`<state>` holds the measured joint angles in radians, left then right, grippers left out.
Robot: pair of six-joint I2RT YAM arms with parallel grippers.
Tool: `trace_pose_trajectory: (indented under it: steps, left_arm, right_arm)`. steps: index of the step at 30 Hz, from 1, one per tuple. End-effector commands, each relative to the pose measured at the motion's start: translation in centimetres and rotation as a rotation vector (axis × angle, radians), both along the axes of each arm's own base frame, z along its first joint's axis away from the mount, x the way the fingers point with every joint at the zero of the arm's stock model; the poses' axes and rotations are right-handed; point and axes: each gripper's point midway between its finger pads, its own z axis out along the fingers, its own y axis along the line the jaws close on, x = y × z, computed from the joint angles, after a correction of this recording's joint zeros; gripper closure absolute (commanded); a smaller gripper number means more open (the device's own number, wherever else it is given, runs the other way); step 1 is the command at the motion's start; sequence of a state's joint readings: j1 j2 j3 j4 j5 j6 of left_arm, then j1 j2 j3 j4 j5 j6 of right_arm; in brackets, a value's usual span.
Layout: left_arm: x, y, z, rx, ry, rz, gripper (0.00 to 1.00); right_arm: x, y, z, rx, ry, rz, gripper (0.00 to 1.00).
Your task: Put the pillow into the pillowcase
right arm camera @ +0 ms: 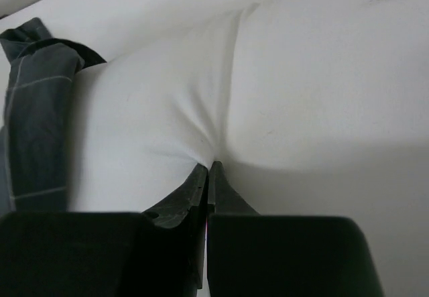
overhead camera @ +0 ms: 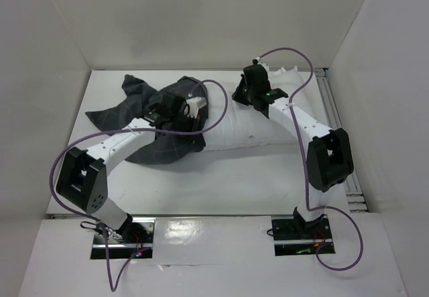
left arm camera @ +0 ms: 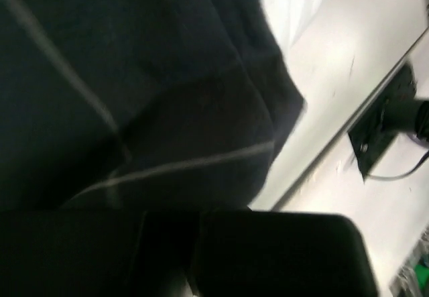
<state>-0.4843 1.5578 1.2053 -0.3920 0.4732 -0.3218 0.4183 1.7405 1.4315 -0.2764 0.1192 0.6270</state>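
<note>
One pillow (overhead camera: 241,131) end sits inside the pillowcase (overhead camera: 171,149) (rumpled).

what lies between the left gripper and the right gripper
White soft pillow, one end covered by the dark grey checked cloth pillowcase; top view.

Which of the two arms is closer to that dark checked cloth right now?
Left. The left gripper is down over the bunched pillowcase; the right gripper is off to one side of it, pinching the pillow.
</note>
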Motion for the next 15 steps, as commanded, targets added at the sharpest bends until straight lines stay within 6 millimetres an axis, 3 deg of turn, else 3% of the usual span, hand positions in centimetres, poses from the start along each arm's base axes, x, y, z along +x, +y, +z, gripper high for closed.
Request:
trace_pose_trajectory:
  steps: [1,2,4,5,6,8,9,12,13,15]
  left_arm:
    - [-0.4,-1.2,2.2,-0.056,-0.040,-0.024,0.91]
    - [-0.5,-1.2,1.9,-0.046,-0.022,-0.023,0.60]
    - [-0.8,-0.8,2.9,-0.022,-0.005,-0.021,0.32]
    - [-1.1,-1.0,3.6,-0.022,-0.005,-0.030,0.23]
    - [-0.4,-1.1,5.5,-0.024,-0.044,-0.025,0.09]
    - [-0.6,-0.9,6.7,0.003,-0.054,-0.022,0.00]
    - [-0.3,-1.1,9.2,-0.008,-0.107,-0.013,0.00]
    - [0.0,-0.4,11.3,0.014,-0.157,0.008,0.00]
    - [0.4,0.0,13.0,-0.004,-0.188,0.023,0.02]
    - [1.1,0.7,14.2,-0.010,-0.216,0.042,0.20]
  right_arm:
    - [-0.6,4.1,2.6,0.131,-0.062,0.077,1.00]
    - [-0.8,4.0,2.9,0.131,-0.062,0.077,1.00]
    - [-1.4,4.2,2.4,0.126,-0.050,0.086,1.00]
    - [-1.9,4.7,3.1,0.136,-0.060,0.103,1.00]
    - [-2.6,4.8,3.2,0.126,-0.058,0.118,1.00]
    - [-3.0,4.4,3.2,0.112,-0.058,0.114,1.00]
    - [-3.3,4.7,3.6,0.109,-0.068,0.128,1.00]
    - [-4.3,3.7,3.7,0.060,-0.071,0.139,0.98]
    - [-5.0,3.7,3.6,0.042,-0.057,0.154,0.93]
    - [-5.5,2.8,3.5,-0.009,-0.046,0.147,0.64]
